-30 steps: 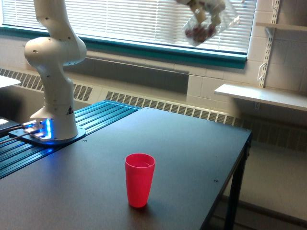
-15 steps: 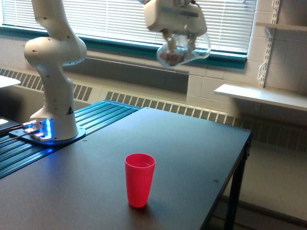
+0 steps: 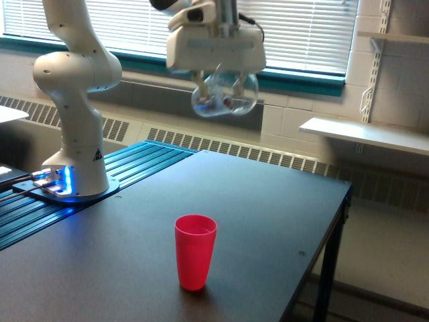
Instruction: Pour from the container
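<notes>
The fingers [image 3: 220, 79] are clamped on the container [image 3: 224, 94], a clear plastic bag with small dark pieces inside, hanging high above the tabletop [image 3: 268, 201]. The red cup [image 3: 195, 251] stands well below. Tipping from this height would likely scatter pieces past the cup's narrow mouth.

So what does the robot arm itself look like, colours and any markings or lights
The arm is glossy white with rounded, bulbous joints. Its base column carries a small dark triangular mark and sits on a dark round plate, where a blue light glows. The gripper has a boxy white body.
</notes>
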`<state>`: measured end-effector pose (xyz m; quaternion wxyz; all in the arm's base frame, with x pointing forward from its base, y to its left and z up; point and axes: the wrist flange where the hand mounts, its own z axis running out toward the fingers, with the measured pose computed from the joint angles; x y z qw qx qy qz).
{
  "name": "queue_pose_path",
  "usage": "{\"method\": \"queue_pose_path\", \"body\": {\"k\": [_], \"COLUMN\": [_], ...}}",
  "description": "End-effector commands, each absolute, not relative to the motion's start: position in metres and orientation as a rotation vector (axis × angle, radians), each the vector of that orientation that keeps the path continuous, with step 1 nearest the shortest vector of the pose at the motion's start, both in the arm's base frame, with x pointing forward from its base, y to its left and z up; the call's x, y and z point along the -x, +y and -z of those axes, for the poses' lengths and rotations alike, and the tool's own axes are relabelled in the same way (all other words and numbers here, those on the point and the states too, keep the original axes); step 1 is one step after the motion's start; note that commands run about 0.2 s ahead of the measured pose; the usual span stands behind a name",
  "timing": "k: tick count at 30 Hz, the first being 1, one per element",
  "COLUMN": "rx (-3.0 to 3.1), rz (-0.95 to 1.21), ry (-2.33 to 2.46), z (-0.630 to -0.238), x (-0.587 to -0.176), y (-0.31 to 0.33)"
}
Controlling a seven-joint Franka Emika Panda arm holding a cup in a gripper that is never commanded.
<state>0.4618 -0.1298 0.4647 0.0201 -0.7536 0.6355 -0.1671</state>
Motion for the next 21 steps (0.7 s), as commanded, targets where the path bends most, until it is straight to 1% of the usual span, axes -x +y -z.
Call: {"method": "queue_pose_path", "body": {"k": [1,8,21], "rx": [2.202,2.112,1.948], "rz": [0.415,0.310,0.224], "ry": [2.146,2.268,2.412], "z": [-0.437,-0.406,-0.377], "x": [-0.449,-0.439,-0.445], "y": [-0.139,-0.147,-0.150]}}
